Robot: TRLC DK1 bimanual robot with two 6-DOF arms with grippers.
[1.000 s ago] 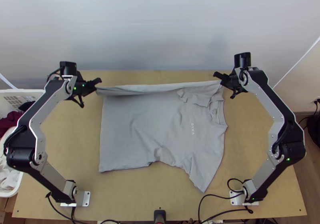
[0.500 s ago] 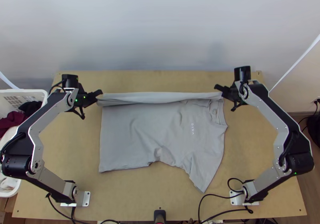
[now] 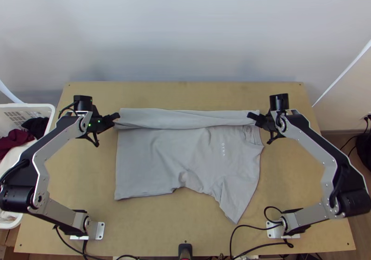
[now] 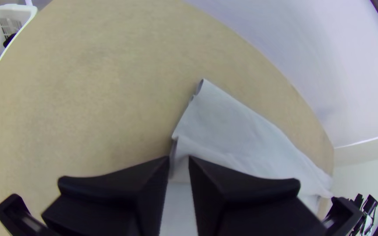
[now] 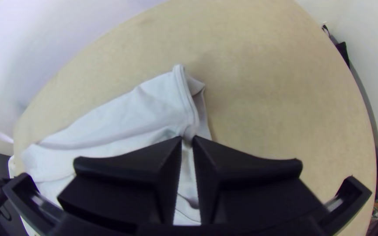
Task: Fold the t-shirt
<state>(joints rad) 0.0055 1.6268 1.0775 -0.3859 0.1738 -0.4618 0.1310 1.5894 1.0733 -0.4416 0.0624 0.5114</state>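
The t-shirt [image 3: 162,160] was laid out in the middle of the frame, between the two grippers, with its long axis running from left to right across the worktop [image 3: 79,176]. Its bottom hem [image 3: 117,167] was turned towards the left edge of the frame and its collar [image 3: 253,134] towards the right. The near sleeve [image 3: 233,202] was pointed to the lower right, and a long strip [image 3: 162,118] was seen turned over along the upper side.

Neither arm was clearly nearer: the hem end of the strip was met by the left gripper [image 3: 118,116], the collar end by the right gripper [image 3: 249,115]. The cloth appeared to be pinched between the fingers at both ends. From the fingers, most of the garment's body was spread below, towards the lower part of the frame.

By judgement, a lengthwise fold was being made, and the held edge was to be brought farther down the frame, at right angles to the long axis. An even pace was called for at both ends; otherwise the strip might be skewed or the collar dragged.
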